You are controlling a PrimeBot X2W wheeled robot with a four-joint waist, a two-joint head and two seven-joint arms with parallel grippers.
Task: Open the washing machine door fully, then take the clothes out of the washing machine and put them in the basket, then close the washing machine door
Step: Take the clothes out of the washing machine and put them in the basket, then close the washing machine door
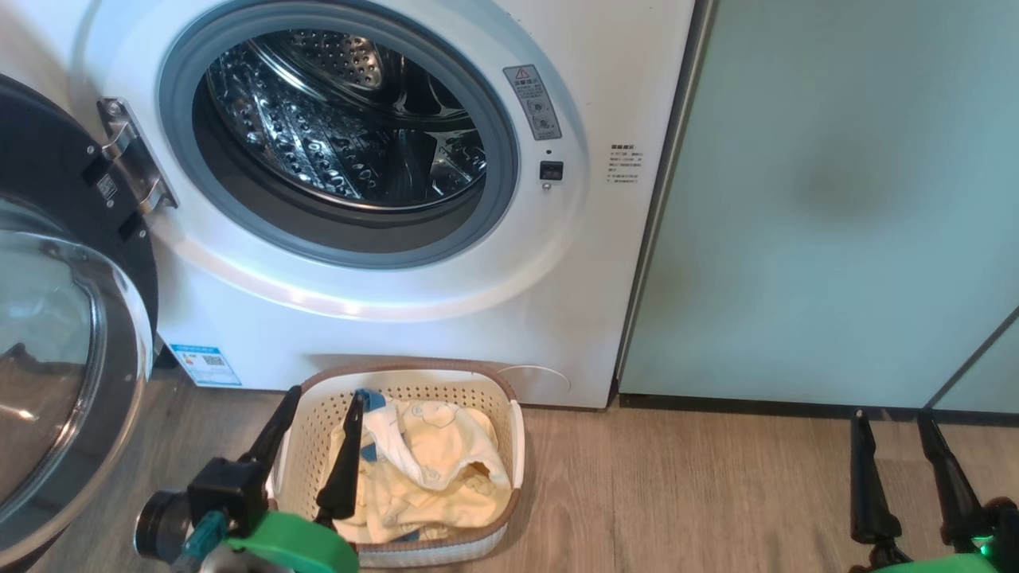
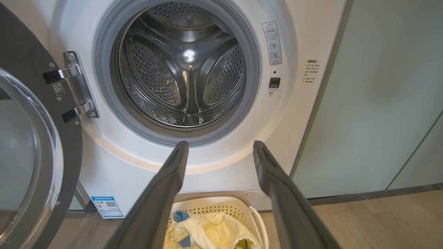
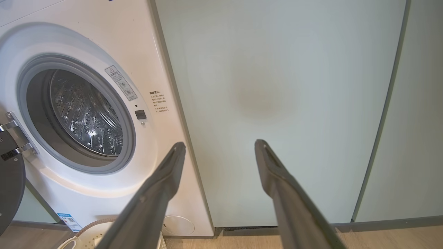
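The white washing machine (image 1: 446,318) stands with its steel drum (image 1: 350,119) showing no garments inside. Its black-rimmed glass door (image 1: 56,350) hangs swung wide to the left on its hinge (image 1: 131,159). On the floor in front sits the cream basket (image 1: 314,430) holding the pale yellow clothes (image 1: 438,469), which the left wrist view also catches as clothes (image 2: 214,231). My left gripper (image 1: 325,398) hovers open over the basket's left side, nothing between its fingers. My right gripper (image 1: 892,415) is open at the lower right, facing the green panel.
Pale green cabinet panels (image 1: 836,199) stand right of the machine. Wood-look floor (image 1: 677,493) stretches between the basket and my right gripper. The open door takes up the left side of the floor space.
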